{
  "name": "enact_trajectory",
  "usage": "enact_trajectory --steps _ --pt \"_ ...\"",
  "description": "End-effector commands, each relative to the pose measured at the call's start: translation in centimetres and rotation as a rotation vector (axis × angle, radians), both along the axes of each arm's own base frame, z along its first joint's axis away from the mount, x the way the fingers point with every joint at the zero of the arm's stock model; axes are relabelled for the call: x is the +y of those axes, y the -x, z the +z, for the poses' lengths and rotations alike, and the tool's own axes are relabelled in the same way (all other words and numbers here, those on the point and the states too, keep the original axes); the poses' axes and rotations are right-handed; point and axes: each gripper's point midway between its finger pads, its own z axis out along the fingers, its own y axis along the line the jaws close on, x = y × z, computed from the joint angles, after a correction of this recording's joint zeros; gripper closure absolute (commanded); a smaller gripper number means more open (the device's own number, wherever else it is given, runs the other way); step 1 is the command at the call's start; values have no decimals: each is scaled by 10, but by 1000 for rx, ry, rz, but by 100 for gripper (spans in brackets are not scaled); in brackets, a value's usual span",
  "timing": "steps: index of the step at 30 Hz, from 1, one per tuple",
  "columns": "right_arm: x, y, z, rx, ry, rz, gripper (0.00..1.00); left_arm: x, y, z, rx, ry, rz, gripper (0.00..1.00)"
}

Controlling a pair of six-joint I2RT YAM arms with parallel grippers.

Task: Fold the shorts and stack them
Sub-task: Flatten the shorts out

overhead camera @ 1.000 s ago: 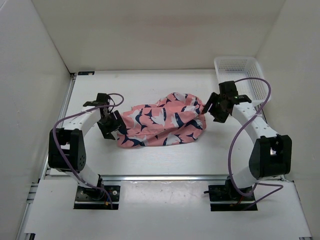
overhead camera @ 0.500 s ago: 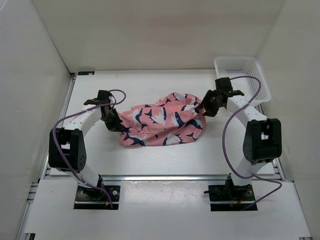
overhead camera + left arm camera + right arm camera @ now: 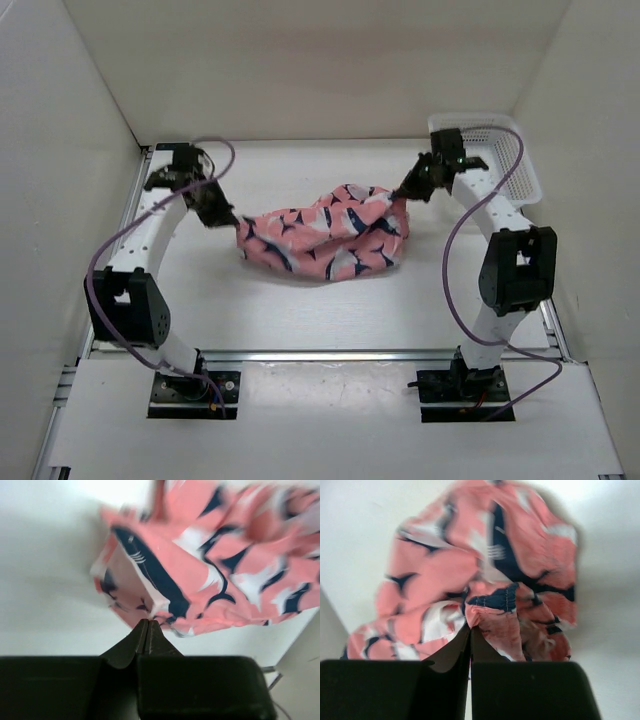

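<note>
Both arms are reaching out toward 12 o'clock now, farther from their bases than a second ago, and the shorts are coming up with them, changing from a rumpled heap into a band slung between the two grippers. The left gripper is pinching the 9 o'clock end, its fingers pressed together on a fabric edge in the left wrist view. The right gripper is nipping the 2 o'clock corner just as tightly, with a gathered navy patch sitting right at its tips. That is looking like the spread-out before a fold, so the task is only getting started. The cloth is soft salmon-pink with navy and white whale shapes, sagging in loose creases at its middle over the matte white tabletop; whether the low edge is touching, I cannot tell. The rigid white mesh basket is sitting at 1 o'clock.
</note>
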Motion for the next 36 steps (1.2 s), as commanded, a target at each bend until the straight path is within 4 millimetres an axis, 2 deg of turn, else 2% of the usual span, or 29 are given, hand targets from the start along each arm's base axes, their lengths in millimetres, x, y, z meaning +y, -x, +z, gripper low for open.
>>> enact_trajectory --steps 1,2,3,4,5,6,8,9,10,11,12,13,14,15,16,18,19,20,21,22,23,25,26,28,29,30,32,34,36 --pt "9 -52 106 -254 -65 9 100 17 -46 72 -186 -12 22 89" --pt "8 -60 128 -298 -78 7 100 27 -59 80 -195 -23 48 89" --pt "10 -68 140 -316 -87 14 100 32 -77 128 -314 -26 55 89" --pt "11 -74 160 -359 -93 15 100 38 -84 150 -363 -27 71 89" --pt "14 -80 210 -477 -119 28 100 43 -89 171 -412 -20 79 89" --pt "11 -83 226 -515 -129 28 100 57 -96 211 -519 -27 111 89" --pt "13 -75 262 -592 -150 46 100 64 -92 249 -617 -3 123 89" --pt "12 -70 277 -635 -147 53 100 78 -89 272 -682 -16 153 89" --pt "11 -66 278 -640 -148 54 100 83 -84 278 -698 -16 163 89" --pt "6 -52 293 -692 -120 64 100 88 -69 300 -760 -27 178 89" --pt "2 -46 290 -698 -98 53 100 98 -62 303 -773 -34 199 89" --pt "-2 -44 254 -632 -68 42 100 103 -62 286 -749 -43 206 89" --pt "-8 -27 258 -648 -50 33 100 102 -45 290 -775 -64 206 89" --pt "-14 -22 244 -626 -27 5 100 107 -42 252 -685 -83 208 89" --pt "-17 -5 210 -558 -17 7 100 106 -37 234 -647 -79 209 89" --pt "-18 14 172 -486 -8 26 100 92 -13 199 -574 -47 168 89" --pt "-15 32 165 -469 -24 36 100 82 1 137 -429 -16 150 89" --pt "-17 47 122 -374 -11 38 100 73 14 111 -368 1 132 89" --pt "-19 59 105 -326 -5 39 100 60 33 98 -344 17 115 89" --pt "-21 78 94 -282 2 54 100 53 55 48 -216 46 134 89" --pt "-19 91 81 -238 6 64 100 46 68 33 -179 68 129 89" --pt "-25 116 47 -128 31 57 100 45 84 15 -153 53 144 89" --pt "-27 121 42 -109 33 43 100 49 83 14 -152 36 154 89" --pt "-27 120 30 -71 38 44 92 58 69 13 -145 -8 165 89" --pt "-30 121 24 -41 54 36 80 61 64 11 -133 -24 161 89" --pt "-29 116 15 -7 59 37 80 61 60 2 -86 -22 160 89" --pt "-27 110 9 12 58 51 76 63 54 3 -82 -28 150 89" --pt "-27 109 -6 56 70 61 59 67 51 3 -83 -49 161 89" --pt "-23 104 -14 67 78 80 55 68 49 3 -83 -54 153 89"
